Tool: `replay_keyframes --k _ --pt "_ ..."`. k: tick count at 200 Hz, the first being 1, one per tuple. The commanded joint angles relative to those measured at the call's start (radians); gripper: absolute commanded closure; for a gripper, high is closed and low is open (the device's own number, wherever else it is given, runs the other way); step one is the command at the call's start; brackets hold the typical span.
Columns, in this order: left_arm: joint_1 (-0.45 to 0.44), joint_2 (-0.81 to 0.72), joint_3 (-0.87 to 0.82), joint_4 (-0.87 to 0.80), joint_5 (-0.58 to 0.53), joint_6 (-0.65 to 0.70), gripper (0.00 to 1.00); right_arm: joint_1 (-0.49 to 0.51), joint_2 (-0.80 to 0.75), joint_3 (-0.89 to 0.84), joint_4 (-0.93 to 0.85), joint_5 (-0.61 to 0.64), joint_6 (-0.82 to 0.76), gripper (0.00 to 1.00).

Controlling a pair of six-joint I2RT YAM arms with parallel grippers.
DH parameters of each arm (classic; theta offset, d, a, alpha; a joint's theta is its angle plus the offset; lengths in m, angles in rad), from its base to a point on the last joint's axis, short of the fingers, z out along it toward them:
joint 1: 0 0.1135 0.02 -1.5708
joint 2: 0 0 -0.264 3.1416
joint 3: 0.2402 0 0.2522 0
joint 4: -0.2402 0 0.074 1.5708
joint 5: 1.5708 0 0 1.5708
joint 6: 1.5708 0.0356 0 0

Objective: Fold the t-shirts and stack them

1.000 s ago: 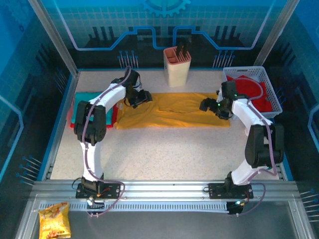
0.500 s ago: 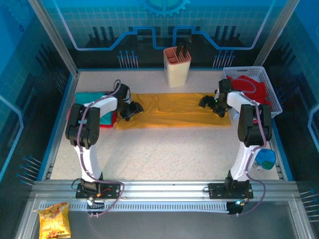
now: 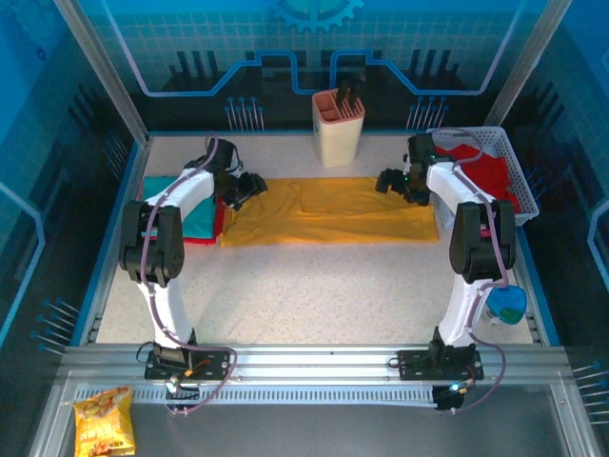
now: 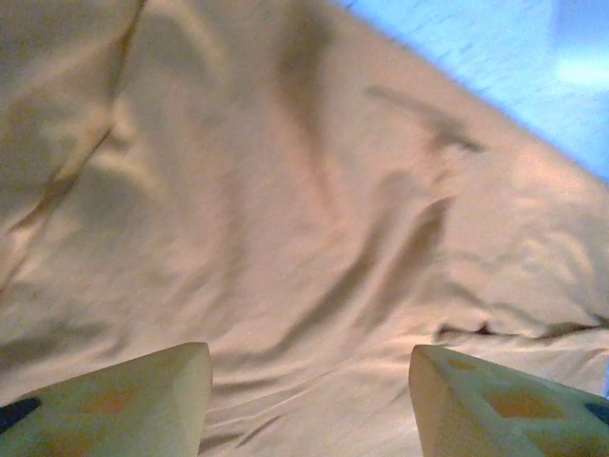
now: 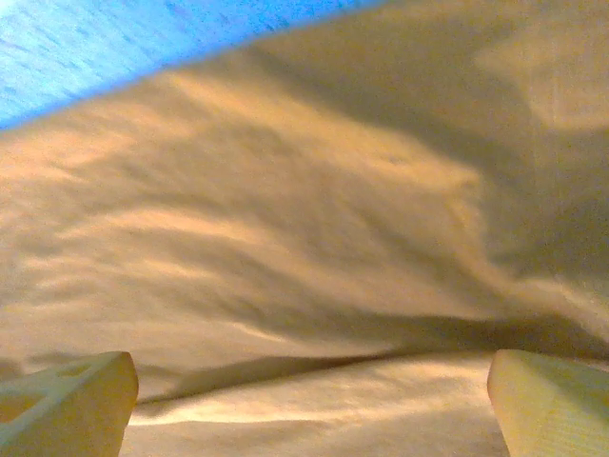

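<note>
The mustard-yellow t-shirt [image 3: 333, 211] lies as a long flat strip across the back of the table. My left gripper [image 3: 243, 188] hovers open over its left end, beside the teal t-shirt [image 3: 190, 217], which lies on a red one [image 3: 219, 221]. My right gripper [image 3: 390, 181] stands open over the strip's far right edge. In the left wrist view, wrinkled yellow cloth [image 4: 285, 209] lies under the left gripper [image 4: 309, 381], with nothing between its fingers [image 4: 124, 400]. The right wrist view has a fold of the yellow cloth [image 5: 314, 286] under the widely open right gripper [image 5: 314, 390].
A white basket [image 3: 514, 157] at the back right holds red t-shirts [image 3: 485, 176]. A beige holder [image 3: 339, 124] stands behind the yellow shirt. A blue-lidded item [image 3: 507, 305] sits by the right arm. A snack bag [image 3: 103, 422] lies off the table at front left.
The left gripper moved left along the yellow shirt, dipped toward me, then went back. The right gripper shifted toward the shirt's far edge. Both arms swung left, both grippers stayed open.
</note>
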Motion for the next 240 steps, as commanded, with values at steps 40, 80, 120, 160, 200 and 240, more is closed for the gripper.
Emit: replay_keyframes --k 40,80,120,160,200,240 --pt "-0.068 0.126 0.11 -0.031 -0.008 -0.035 0.45 0.029 0.171 0.194 -0.12 0.146 -0.064 0.06" --pt "-0.092 0.222 0.164 -0.063 -0.013 -0.062 0.45 0.031 0.229 0.213 -0.156 0.114 -0.049 0.07" --pt "-0.102 0.295 0.258 -0.154 -0.036 -0.013 0.45 0.032 0.258 0.21 -0.21 0.087 -0.031 0.08" --pt "-0.102 0.389 0.402 -0.27 -0.047 0.066 0.45 0.057 0.219 0.136 -0.253 0.056 -0.014 0.1" --pt "-0.103 0.475 0.537 -0.345 -0.029 0.093 0.45 0.114 0.097 -0.037 -0.231 0.014 0.007 0.1" --pt "-0.114 0.553 0.683 -0.412 0.001 0.118 0.45 0.236 -0.071 -0.259 -0.18 0.001 0.068 0.12"
